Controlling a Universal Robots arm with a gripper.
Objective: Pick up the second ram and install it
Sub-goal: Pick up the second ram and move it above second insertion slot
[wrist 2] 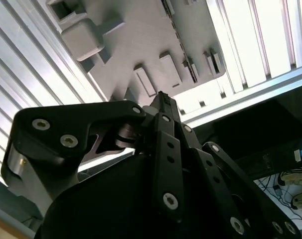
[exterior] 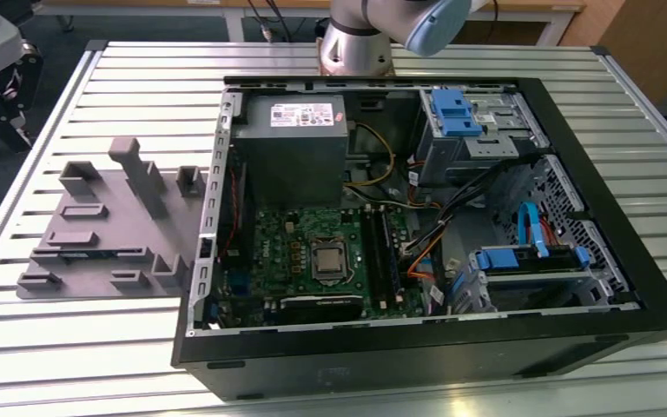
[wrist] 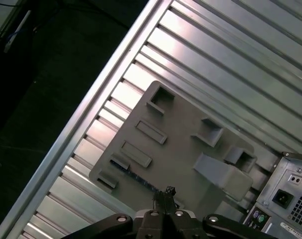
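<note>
I see the black gripper (wrist: 167,193) with its fingertips pressed together and nothing between them, hanging above the flat gray plastic tray with upright blocks (wrist: 181,139). In the exterior view, the long, thin dark green ram stick (exterior: 90,254) stands on edge in a slot along the tray's six o'clock side. The tray lies at nine o'clock from the open black computer case (exterior: 426,347) on the ribbed metal table (exterior: 136,69).

This is looking like a robotics lab or assembly workshop: a ribbed silver aluminium bench (exterior: 658,122) is carrying an opened black desktop computer case (exterior: 426,356) and a gray plastic fixture tray (exterior: 90,234), with a silver-and-blue robot arm (exterior: 363,35) standing at its far edge.
</note>
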